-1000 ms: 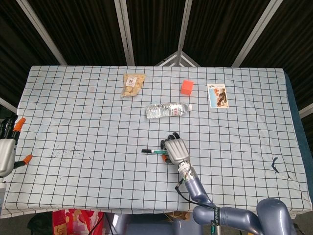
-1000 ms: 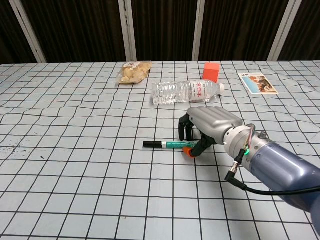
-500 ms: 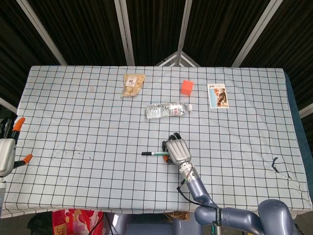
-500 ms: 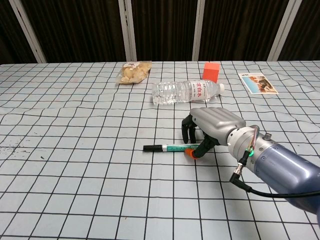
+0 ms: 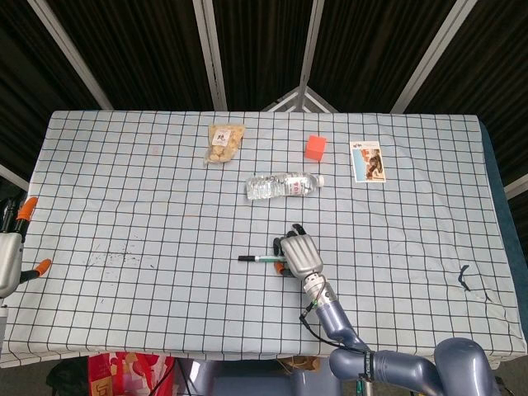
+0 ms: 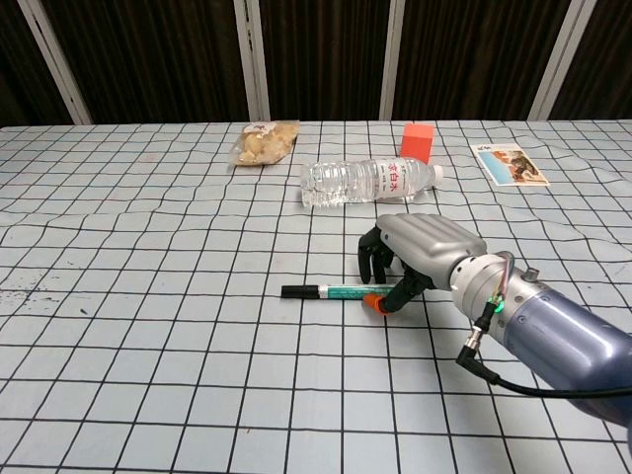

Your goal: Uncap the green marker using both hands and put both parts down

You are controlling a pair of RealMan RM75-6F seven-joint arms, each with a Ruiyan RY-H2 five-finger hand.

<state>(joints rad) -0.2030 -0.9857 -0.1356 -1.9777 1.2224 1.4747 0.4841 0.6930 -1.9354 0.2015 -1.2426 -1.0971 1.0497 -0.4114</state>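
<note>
The green marker point(image 5: 260, 259) point(image 6: 326, 292) lies flat on the checked tablecloth near the middle, its black end pointing left. My right hand point(image 5: 299, 254) point(image 6: 425, 247) arches over its right end. The fingers curl down behind the marker and the orange-tipped thumb presses in front, so that end is pinched and hidden. My left hand point(image 5: 8, 256) shows only at the far left edge of the head view, off the table's side. It holds nothing and its orange fingertips are spread. The chest view does not show it.
Behind the marker a clear water bottle point(image 5: 283, 185) point(image 6: 370, 181) lies on its side. Further back are a snack bag point(image 5: 224, 142) point(image 6: 265, 141), an orange cube point(image 5: 315, 147) point(image 6: 417, 140) and a picture card point(image 5: 367, 160) point(image 6: 509, 164).
The right hand has settled lower and tighter over the marker's right end, nudging the marker slightly towards the front. The left hand has slid a little further out of frame.
</note>
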